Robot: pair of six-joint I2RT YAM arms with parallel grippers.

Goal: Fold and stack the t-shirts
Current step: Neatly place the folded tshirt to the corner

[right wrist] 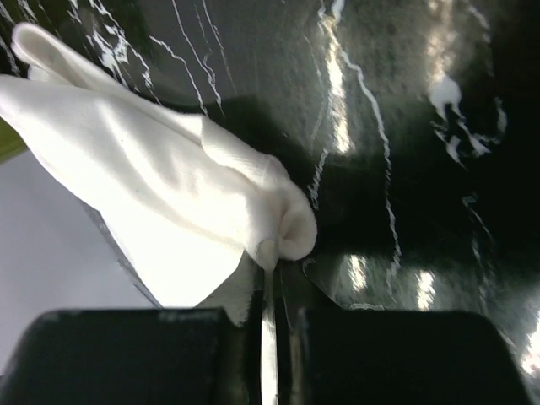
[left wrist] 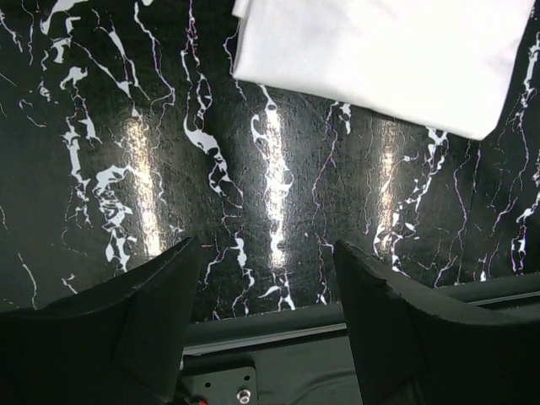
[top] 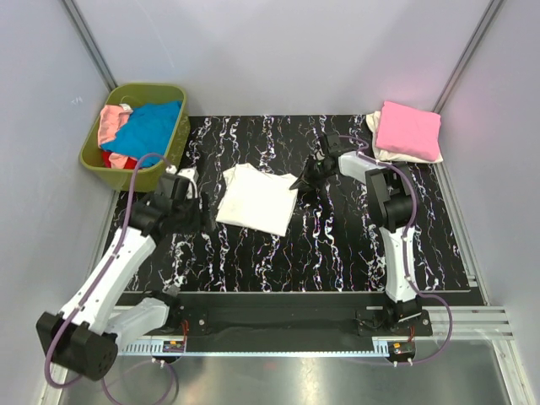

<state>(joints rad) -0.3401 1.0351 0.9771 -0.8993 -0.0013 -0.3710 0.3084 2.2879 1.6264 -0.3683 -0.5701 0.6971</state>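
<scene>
Black marbled counter (top: 337, 245) | white t-shirt (top: 257, 198) lies mid-counter | right end effector (right wrist: 274, 283) pinches its edge, left end effector (left wrist: 266, 261) spread, empty | we fear the thin pinch slips, undoing the fold.

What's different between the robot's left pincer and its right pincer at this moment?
The left pincer stands open; the right pincer is shut. The left pincer holds nothing; the right pincer pinches the edge of the white t-shirt. The left pincer hangs over bare black marbled mat beside that shirt; the right pincer sits at its edge. Both have black fingers.
</scene>
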